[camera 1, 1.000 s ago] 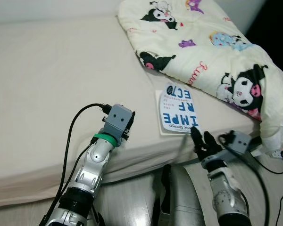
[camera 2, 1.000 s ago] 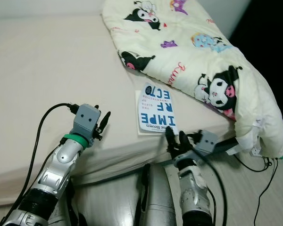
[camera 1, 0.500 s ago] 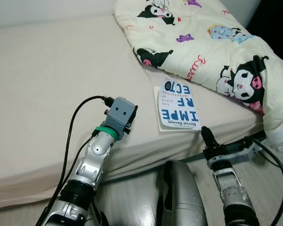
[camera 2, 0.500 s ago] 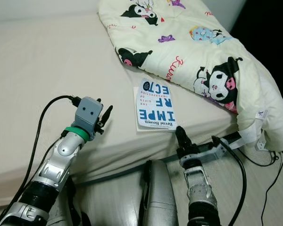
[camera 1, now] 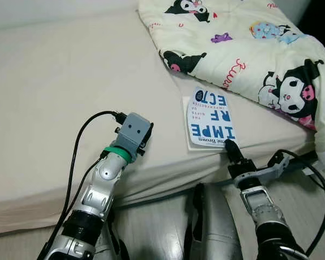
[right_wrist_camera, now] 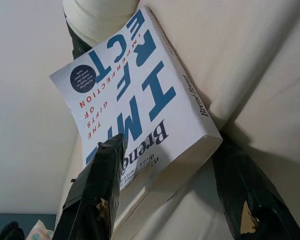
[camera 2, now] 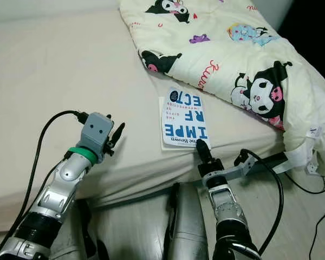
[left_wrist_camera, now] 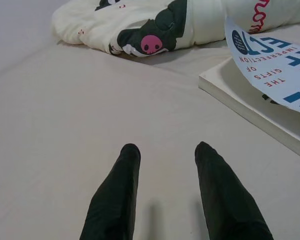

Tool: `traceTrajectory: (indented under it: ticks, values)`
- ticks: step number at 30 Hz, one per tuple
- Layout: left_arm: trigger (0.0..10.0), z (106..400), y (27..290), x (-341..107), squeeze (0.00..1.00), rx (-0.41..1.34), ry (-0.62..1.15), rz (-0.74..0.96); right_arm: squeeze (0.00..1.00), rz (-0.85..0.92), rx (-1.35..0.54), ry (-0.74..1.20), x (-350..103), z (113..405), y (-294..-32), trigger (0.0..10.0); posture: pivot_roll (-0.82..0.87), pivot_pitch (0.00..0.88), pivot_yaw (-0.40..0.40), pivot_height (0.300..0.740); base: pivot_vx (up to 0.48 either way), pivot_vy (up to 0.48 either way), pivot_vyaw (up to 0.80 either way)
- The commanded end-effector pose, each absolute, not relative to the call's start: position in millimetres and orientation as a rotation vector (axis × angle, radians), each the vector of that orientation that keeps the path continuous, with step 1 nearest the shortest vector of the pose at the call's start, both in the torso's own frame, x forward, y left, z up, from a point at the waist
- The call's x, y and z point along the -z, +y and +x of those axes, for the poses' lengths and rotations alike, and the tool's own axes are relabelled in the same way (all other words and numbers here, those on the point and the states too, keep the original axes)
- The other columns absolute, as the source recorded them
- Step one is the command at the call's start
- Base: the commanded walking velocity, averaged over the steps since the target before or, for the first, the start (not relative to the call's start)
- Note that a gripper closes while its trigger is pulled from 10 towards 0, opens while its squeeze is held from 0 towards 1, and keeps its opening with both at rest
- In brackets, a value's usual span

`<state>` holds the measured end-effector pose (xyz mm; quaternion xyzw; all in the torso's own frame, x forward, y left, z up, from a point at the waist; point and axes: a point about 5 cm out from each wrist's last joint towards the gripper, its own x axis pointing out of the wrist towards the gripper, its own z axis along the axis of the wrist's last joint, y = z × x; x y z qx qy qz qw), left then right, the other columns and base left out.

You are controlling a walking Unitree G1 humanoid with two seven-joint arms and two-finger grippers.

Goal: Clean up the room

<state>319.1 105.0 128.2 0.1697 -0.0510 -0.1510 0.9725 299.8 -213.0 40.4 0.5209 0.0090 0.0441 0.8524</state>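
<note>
- Left eye view shows one book [camera 1: 208, 118], one blanket [camera 1: 249, 51] and one bed [camera 1: 59, 81], with two silver arms reaching in from below.
- One white book with big blue letters lies flat on the beige sheet near the bed's front edge, its far end just beside the blanket's hem.
- One cream blanket printed with black-and-pink cartoon figures is heaped over the bed's far right part and hangs off the right side.
- Two black cables run along the arms, one on each.
- Left gripper [left_wrist_camera: 165, 150] rests low over the bare sheet to the left of the book, apart from it, its two fingers spread with nothing between them; the left arm bends up from the bed's front edge with a green band at the wrist.
- Right gripper [right_wrist_camera: 185, 170] is at the book's near corner at the bed's edge, fingers spread wide: one finger [right_wrist_camera: 97, 185] lies on the cover, the other sits below the book's edge against the sheet.
- Right forearm reaches forward about level toward the bed, wrist turned sideways.
</note>
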Motion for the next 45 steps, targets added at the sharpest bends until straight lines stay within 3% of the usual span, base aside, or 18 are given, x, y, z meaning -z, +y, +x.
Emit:
traceTrajectory:
  ticks: [1,11,20,30,43,44,45]
  values:
    - [10.0,318,108,-124,0.0,0.305,-0.081,0.357,0.0,1.109,-0.124,-0.025,-50,307,-212,10.0,0.03,0.128,0.091,0.497,0.0,0.0,0.0]
    - [10.0,316,111,-124,0.0,0.311,-0.07,0.371,0.0,1.074,-0.294,-0.127,-82,318,-194,10.0,0.02,0.121,0.096,0.497,0.0,0.0,0.0]
    - [10.0,315,108,-122,0.0,0.323,-0.066,0.37,0.0,1.064,-0.295,-0.116,-77,298,-184,10.0,0.01,0.128,0.095,0.497,0.0,0.0,0.0]
    - [10.0,314,106,-123,0.0,0.331,-0.062,0.367,0.0,1.059,-0.234,-0.013,-64,303,-190,10.0,0.01,0.136,0.098,0.497,0.0,0.0,0.0]
    - [10.0,312,108,-123,0.0,0.305,-0.06,0.36,0.0,1.073,-0.345,0.188,-64,325,-168,10.0,0.04,0.136,0.073,0.497,0.0,0.0,0.0]
    - [10.0,312,111,-123,0.0,0.295,-0.059,0.36,0.0,1.077,-0.376,0.208,-65,326,-162,4.7,0.04,0.136,0.071,0.497,0.0,0.0,0.0]
    - [10.0,312,111,-123,0.0,0.295,-0.059,0.36,0.0,1.077,-0.376,0.208,-65,326,-162,4.7,0.04,0.136,0.071,0.497,0.0,0.0,0.0]
